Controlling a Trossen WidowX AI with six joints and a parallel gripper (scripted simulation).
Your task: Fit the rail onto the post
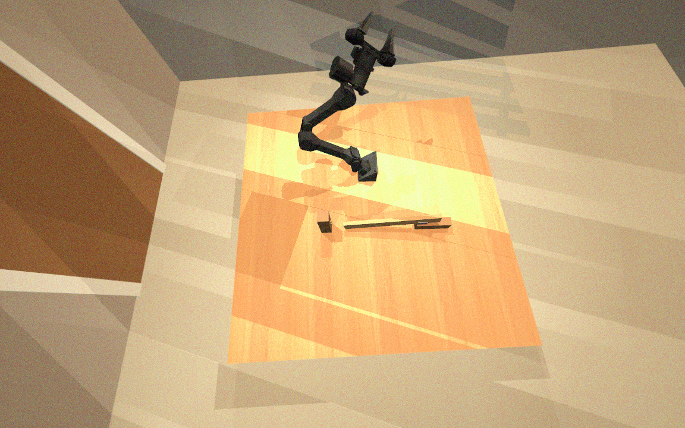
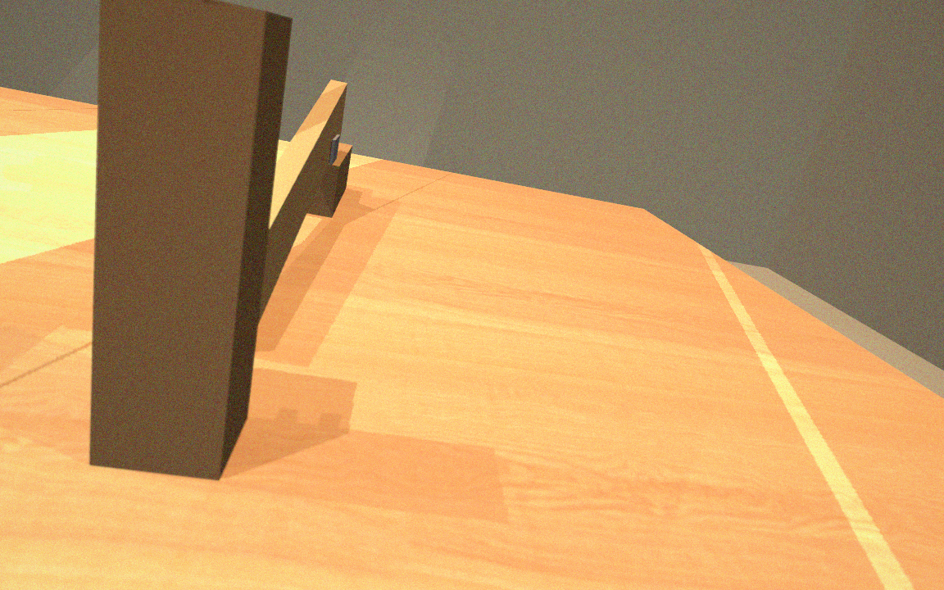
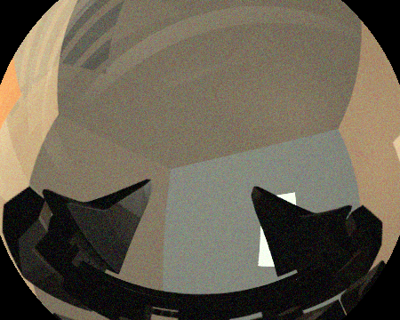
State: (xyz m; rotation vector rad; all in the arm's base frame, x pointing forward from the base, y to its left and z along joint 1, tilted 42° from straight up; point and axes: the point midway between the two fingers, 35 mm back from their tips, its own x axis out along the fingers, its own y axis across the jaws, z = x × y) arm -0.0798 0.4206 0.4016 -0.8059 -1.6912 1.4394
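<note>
The wooden bed rail (image 1: 382,223) (image 2: 302,189) slopes: its far end is up at the metal bracket (image 2: 334,149) on the low footboard block (image 1: 435,226) (image 2: 323,197), its near end down by the table. The short post (image 1: 324,227) (image 2: 174,242) stands upright, with a gap between it and the rail's near end in the top view. The pegs are tiny there and hidden behind the post in the exterior view. My gripper (image 1: 382,21) (image 3: 203,188) is wide open and empty, raised high and far from the rail, pointing away from it. The rail's end holes are not visible.
The arm's base (image 1: 368,169) stands on the wooden table top (image 1: 387,298) behind the rail. The arm bends left and up over the table's back edge. The wrist view shows mostly walls, with a sliver of orange surface at the left edge. Bands of light and shadow cross the table.
</note>
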